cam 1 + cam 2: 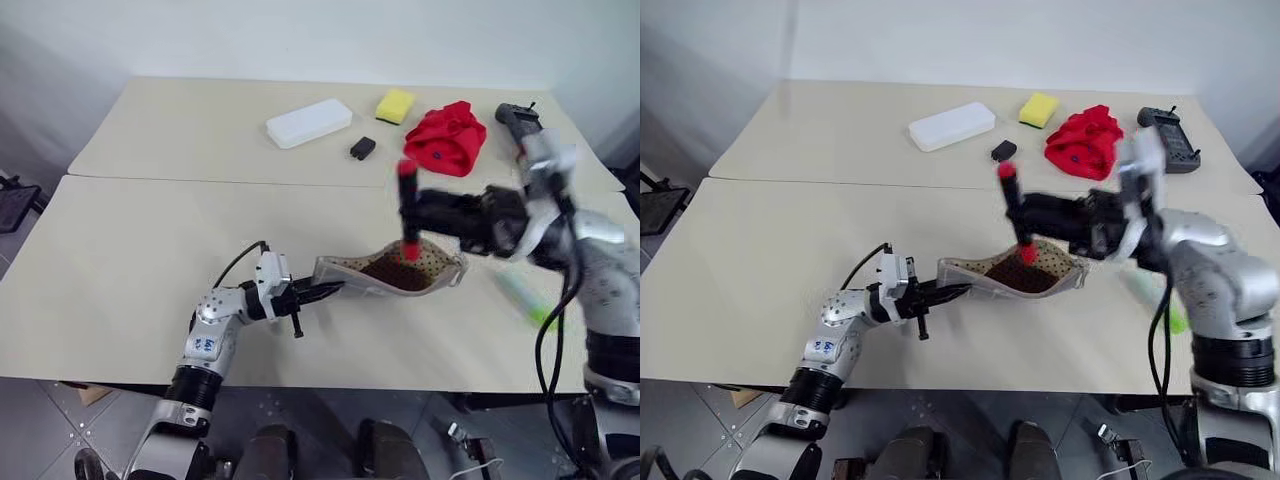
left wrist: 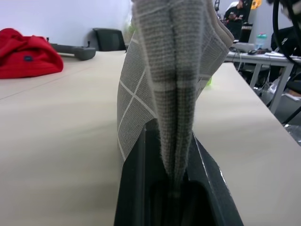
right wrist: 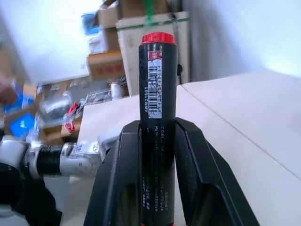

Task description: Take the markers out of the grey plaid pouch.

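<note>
So the left gripper [image 1: 318, 291] is clamped tight on one end of the pouch [image 1: 395, 268], pinning it near the table's [image 1: 120, 260] front edge so the mouth gapes open and the brown lining shows. That's clearly so the other arm can fish stuff out. The right gripper [image 1: 425, 212] has its fingers closed around a black marker [image 1: 408, 210] with red ends, held upright just above the opening. A pale green marker [image 1: 527, 300] lies by the right edge. Back edge has a white case [image 1: 309, 122], black block [image 1: 363, 148], yellow sponge [image 1: 395, 105], red cloth [image 1: 446, 137] and a controller [image 1: 1169, 136], all well apart. Nothing's really in the way.
</note>
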